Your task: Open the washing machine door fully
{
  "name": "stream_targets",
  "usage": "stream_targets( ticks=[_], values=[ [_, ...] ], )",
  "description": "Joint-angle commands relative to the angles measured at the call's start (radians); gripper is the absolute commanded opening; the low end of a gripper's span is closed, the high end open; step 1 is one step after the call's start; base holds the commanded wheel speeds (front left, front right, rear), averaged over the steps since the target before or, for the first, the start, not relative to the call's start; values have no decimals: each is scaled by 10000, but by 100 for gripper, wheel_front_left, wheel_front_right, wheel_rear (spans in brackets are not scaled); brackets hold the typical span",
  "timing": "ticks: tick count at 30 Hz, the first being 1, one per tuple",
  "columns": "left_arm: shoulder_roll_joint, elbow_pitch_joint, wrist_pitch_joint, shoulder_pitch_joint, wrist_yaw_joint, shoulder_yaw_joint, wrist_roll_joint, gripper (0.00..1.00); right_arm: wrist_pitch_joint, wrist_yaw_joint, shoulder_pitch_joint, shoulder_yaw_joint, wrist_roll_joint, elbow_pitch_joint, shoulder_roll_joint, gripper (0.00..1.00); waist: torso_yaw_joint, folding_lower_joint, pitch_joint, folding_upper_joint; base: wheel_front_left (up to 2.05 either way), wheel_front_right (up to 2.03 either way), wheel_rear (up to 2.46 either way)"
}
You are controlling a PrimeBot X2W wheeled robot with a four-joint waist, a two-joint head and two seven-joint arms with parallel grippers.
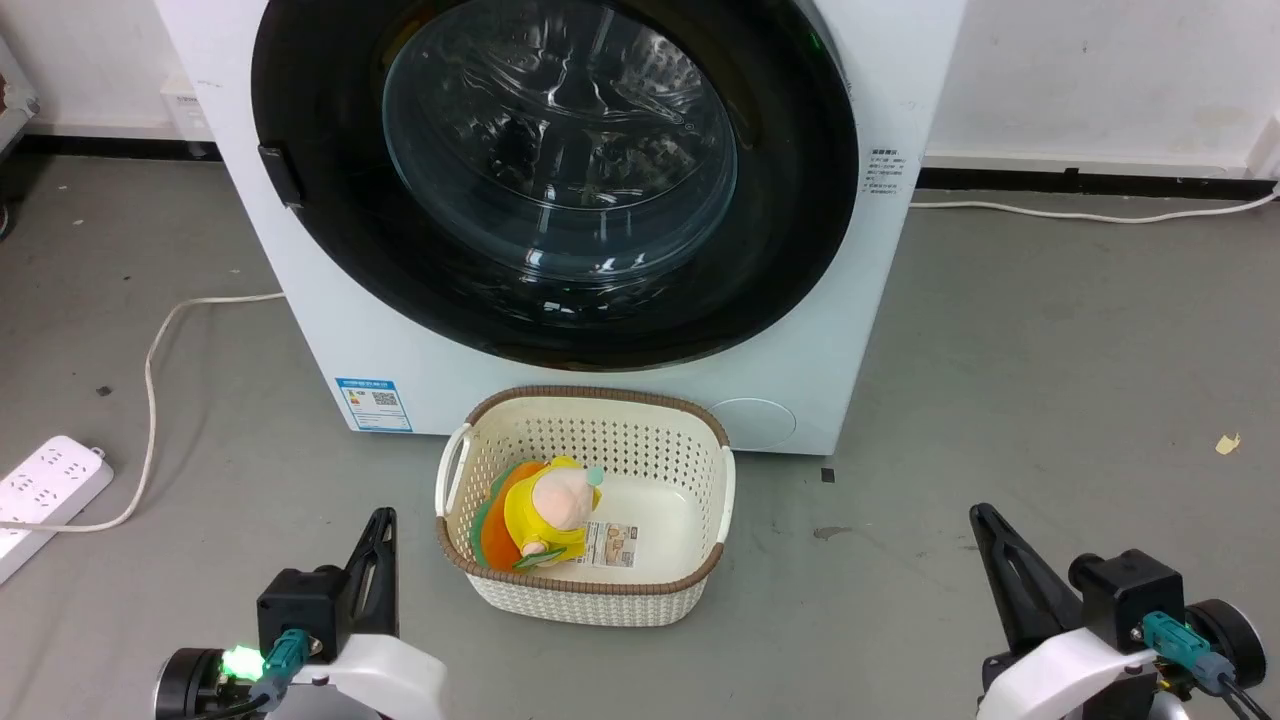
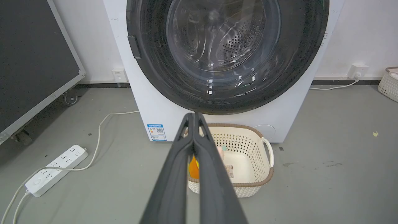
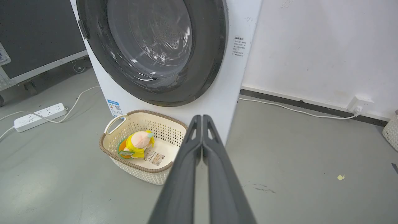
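Observation:
The white washing machine stands ahead on the grey floor. Its round black door with the clear domed glass lies flat against the front, and a small black handle sits at its left rim. In the left wrist view the door and its handle face me, and the right wrist view shows the door at an angle. My left gripper rests low at the left, shut, well short of the machine. My right gripper rests low at the right, also shut and holding nothing.
A cream perforated basket with a yellow plush toy stands on the floor right before the machine. A white power strip and its cable lie at the left. A dark wheeled panel stands left of the machine.

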Motion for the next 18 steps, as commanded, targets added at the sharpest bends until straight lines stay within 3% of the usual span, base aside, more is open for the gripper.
stream_targets(
  ticks=[1,18],
  values=[
    [4,-37,5,-149,28,7,87,0,14,-9,-118,-5,-76,-45,45,0,0,0,0,0,0,0,0],
    [4,-37,5,-149,28,7,87,0,14,-9,-118,-5,-76,-45,45,0,0,0,0,0,0,0,0]
  ],
)
